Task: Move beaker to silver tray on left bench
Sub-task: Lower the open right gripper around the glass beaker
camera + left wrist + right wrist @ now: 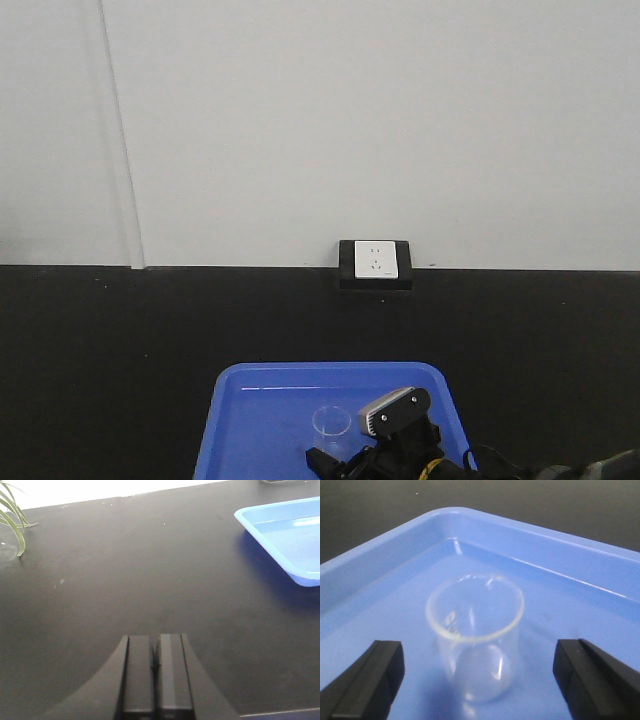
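Clear empty beaker upright inside blue tray

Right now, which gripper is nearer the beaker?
Right. The right gripper is open, jaws either side of the beaker in the blue tray, not touching it. The left gripper is shut over the black counter, outside the tray.

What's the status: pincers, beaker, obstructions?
Left pincer shut, over the black counter. Right pincer open, flanking the beaker, no contact. Beaker upright in the blue tray; silver tray not in view. Nothing blocking the grasp.
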